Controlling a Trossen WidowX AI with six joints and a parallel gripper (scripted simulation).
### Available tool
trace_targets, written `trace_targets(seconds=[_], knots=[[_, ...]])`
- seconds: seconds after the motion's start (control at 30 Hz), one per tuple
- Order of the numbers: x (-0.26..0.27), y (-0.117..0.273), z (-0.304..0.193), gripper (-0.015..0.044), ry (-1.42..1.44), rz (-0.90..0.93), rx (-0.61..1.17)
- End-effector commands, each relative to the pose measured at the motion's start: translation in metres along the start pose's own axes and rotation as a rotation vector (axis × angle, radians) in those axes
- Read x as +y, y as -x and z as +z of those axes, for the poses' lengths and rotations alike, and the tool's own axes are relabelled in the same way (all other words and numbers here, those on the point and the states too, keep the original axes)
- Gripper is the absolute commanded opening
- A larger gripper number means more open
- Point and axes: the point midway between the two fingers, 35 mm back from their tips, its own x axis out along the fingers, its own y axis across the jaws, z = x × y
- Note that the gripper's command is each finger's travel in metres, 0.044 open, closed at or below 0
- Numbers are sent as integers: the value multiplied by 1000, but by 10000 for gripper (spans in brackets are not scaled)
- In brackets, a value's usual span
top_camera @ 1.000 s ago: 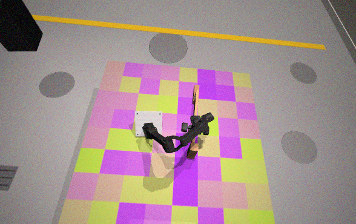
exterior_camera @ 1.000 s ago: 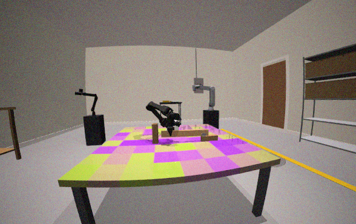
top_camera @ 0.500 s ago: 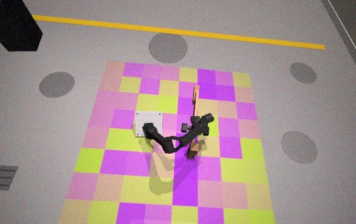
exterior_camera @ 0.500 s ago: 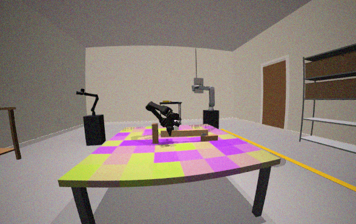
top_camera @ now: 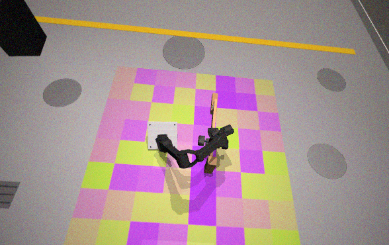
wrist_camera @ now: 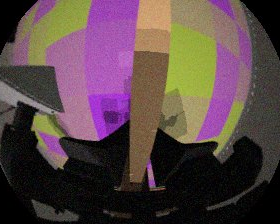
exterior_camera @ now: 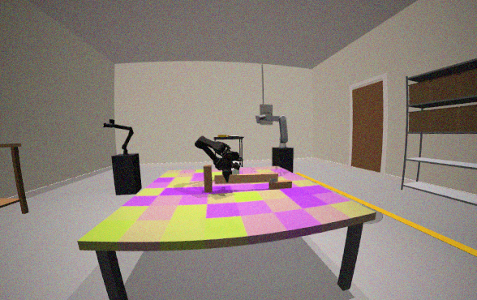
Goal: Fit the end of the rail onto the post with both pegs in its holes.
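Note:
The wooden rail (top_camera: 214, 116) (exterior_camera: 252, 178) (wrist_camera: 150, 75) looks about level and clear of the table along its length. Its far end is at the low footboard block (top_camera: 212, 103) (exterior_camera: 282, 185); how deep it sits in the bracket cannot be told. The upright post (top_camera: 212, 161) (exterior_camera: 208, 178) stands at the near end, with a thin gap visible between it and the rail in the exterior view. The pegs and holes cannot be made out. My gripper (exterior_camera: 226, 179) (wrist_camera: 139, 122) is shut on the rail near its post end, fingers on both sides.
The arm's white base plate (top_camera: 163, 127) is left of the rail in the top view, and the arm's links (top_camera: 184, 159) arch from it over to the rail. The checkered table (exterior_camera: 224, 227) carries everything. Other arms on pedestals and a shelf stand beyond it.

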Motion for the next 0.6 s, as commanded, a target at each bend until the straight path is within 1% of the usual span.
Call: trace_targets(seconds=[0.0, 0.57], knots=[[0, 1, -2, 0, 3, -3, 1], [0, 2, -7, 0, 3, -3, 1]])
